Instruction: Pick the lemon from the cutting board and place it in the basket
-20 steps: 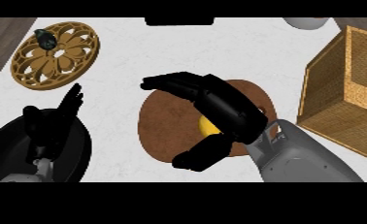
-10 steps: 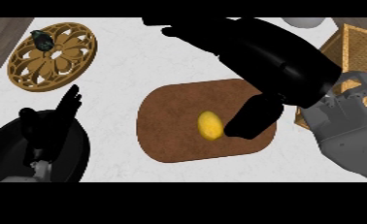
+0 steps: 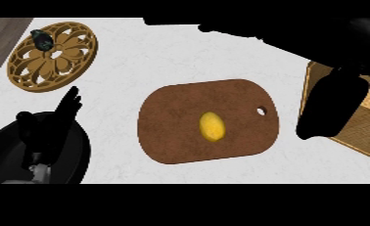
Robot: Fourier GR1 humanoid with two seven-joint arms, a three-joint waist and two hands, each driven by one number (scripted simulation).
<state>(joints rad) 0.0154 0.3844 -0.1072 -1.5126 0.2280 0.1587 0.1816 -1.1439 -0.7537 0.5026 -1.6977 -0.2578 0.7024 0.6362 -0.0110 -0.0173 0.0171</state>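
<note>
Though nothing is being carried, each item has its place, listed from the left. Trivet point(image 3: 52, 56): round, gold, openwork, at the counter's far left, a small dark object point(image 3: 40, 39) on its upper rim. Left hand point(image 3: 51, 137): low at the left edge, fingers straight and pointing up, at rest, holding nothing. Board point(image 3: 208, 120): brown, rounded, centre of the counter point(image 3: 180, 58), hanging hole toward the right. Lemon point(image 3: 212, 126): lying on the board's middle, untouched and clear of both hands, so the pick is not yet made. Right hand point(image 3: 329, 105): a large dark shape high at the right, over the basket point(image 3: 358, 137); whether its fingers are open or curled I cannot tell. Basket: wooden, at the right edge, mostly hidden.
</note>
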